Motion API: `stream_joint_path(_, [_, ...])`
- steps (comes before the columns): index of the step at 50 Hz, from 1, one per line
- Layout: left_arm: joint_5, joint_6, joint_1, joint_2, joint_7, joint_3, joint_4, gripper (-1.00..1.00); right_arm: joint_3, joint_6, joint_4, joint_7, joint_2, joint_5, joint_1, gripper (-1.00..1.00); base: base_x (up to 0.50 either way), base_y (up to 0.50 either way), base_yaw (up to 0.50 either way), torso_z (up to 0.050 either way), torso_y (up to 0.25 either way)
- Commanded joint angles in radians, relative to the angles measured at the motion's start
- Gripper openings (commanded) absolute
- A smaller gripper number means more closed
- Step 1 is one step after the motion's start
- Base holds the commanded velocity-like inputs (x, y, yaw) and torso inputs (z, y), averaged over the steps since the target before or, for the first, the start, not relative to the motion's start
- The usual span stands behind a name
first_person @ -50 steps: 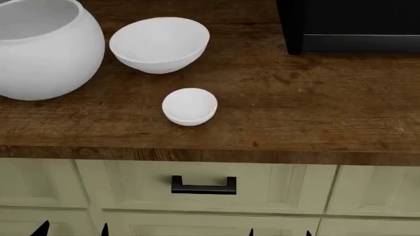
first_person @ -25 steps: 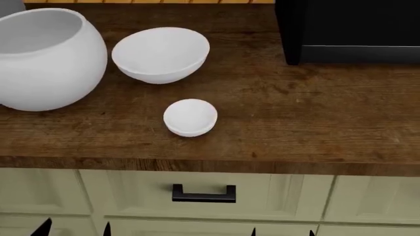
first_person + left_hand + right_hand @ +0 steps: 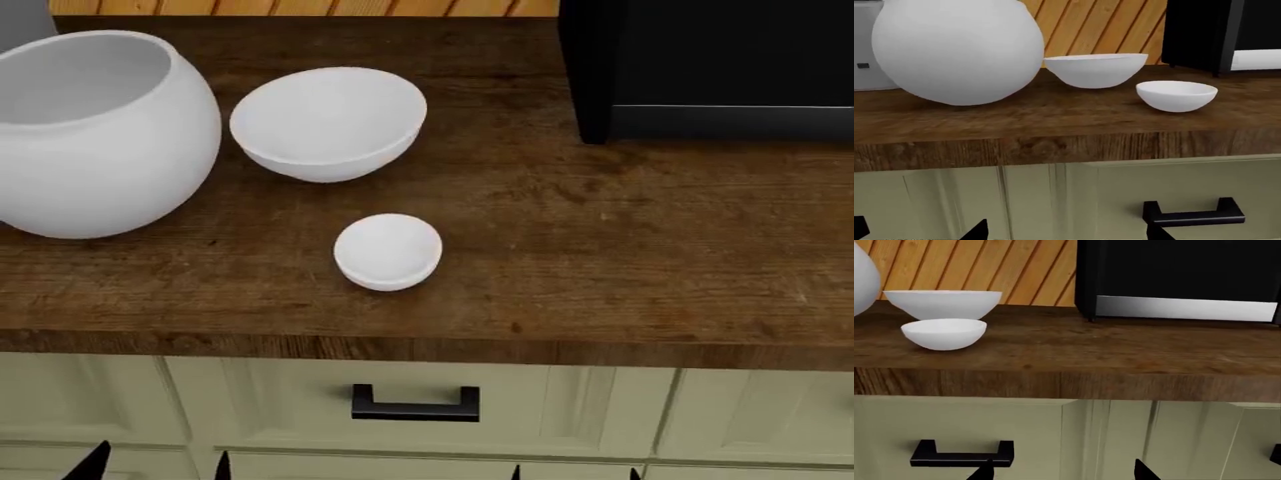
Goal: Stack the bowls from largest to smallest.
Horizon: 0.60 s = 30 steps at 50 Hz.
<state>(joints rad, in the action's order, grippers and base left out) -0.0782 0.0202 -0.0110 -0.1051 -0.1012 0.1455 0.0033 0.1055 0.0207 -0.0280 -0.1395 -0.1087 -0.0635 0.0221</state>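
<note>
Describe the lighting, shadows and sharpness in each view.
Head view: even, soft light; the small white bowl and the medium white bowl cast only faint contact shadows on the brown wooden counter; no glare.
Left wrist view: the huge round white pot-like bowl is flatly lit, slightly soft.
Right wrist view: the black appliance shows a pale reflective strip.

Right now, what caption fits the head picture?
Three plain white bowls, huge, medium, small, sit unstacked on brown wooden counter.
</note>
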Motion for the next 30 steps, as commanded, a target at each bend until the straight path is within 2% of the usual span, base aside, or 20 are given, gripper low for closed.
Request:
stream_joint_path(1, [-0.025,-0.040,-0.004,-0.013,-0.019,0.001,0.023,1.00,0.000,-0.046,-0.049,-0.021,-0.014,-0.021,-0.003,1.00,0.00,0.00,0.00,0.000,0.000])
stream_joint_path(3, [-0.020,-0.079,0.012,-0.024,-0.033,-0.001,0.089,1.00,-0.002,-0.082,-0.089,-0.042,-0.021,0.000,-0.020,1.00,0.00,0.00,0.00,0.000,0.000])
stream_joint_path(5, [-0.061,-0.211,0.014,-0.029,-0.048,-0.024,0.205,1.00,-0.012,-0.177,-0.211,-0.047,-0.031,-0.022,-0.029,1.00,0.00,0.00,0.00,0.000,0.000])
stream_joint_path(7, [-0.049,-0.288,0.007,-0.049,-0.061,-0.018,0.299,1.00,-0.013,-0.240,-0.302,-0.051,-0.043,-0.025,-0.028,1.00,0.00,0.00,0.00,0.000,0.000])
stream_joint_path(10, [-0.108,-0.426,-0.012,-0.064,-0.079,-0.055,0.469,1.00,-0.025,-0.364,-0.435,-0.054,-0.064,-0.042,-0.043,1.00,0.00,0.00,0.00,0.000,0.000])
stream_joint_path(15, [-0.217,-0.731,-0.106,-0.100,-0.093,-0.100,0.694,1.00,-0.076,-0.639,-0.589,-0.069,-0.091,-0.102,-0.202,1.00,0.00,0.00,0.00,0.000,0.000])
stream_joint_path(18, [-0.280,-0.888,-0.209,-0.118,-0.104,-0.142,0.763,1.00,-0.098,-0.732,-0.621,-0.074,-0.111,-0.120,-0.260,1.00,0.00,0.00,0.00,0.000,0.000])
stream_joint_path(19, [-0.274,-0.895,-0.248,-0.121,-0.110,-0.144,0.743,1.00,-0.102,-0.798,-0.623,-0.081,-0.114,-0.127,-0.287,1.00,0.00,0.00,0.00,0.000,0.000])
stream_joint_path(21, [-0.264,-0.944,-0.300,-0.140,-0.118,-0.127,0.722,1.00,-0.113,-0.837,-0.628,-0.066,-0.111,-0.161,-0.303,1.00,0.00,0.00,0.00,0.000,0.000])
stream_joint_path(23, [-0.312,-1.027,-0.344,-0.140,-0.111,-0.160,0.746,1.00,-0.116,-0.841,-0.657,-0.073,-0.115,-0.159,-0.302,1.00,0.00,0.00,0.00,0.000,0.000])
stream_joint_path(27, [-0.314,-1.037,-0.352,-0.153,-0.118,-0.198,0.728,1.00,-0.134,-0.842,-0.669,-0.046,-0.145,-0.176,-0.301,1.00,0.00,0.00,0.00,0.000,0.000])
stream_joint_path(30, [-0.341,-1.078,-0.363,-0.168,-0.111,-0.235,0.758,1.00,-0.175,-0.831,-0.664,-0.048,-0.154,-0.183,-0.298,1.00,0.18,0.43,0.00,0.000,0.000])
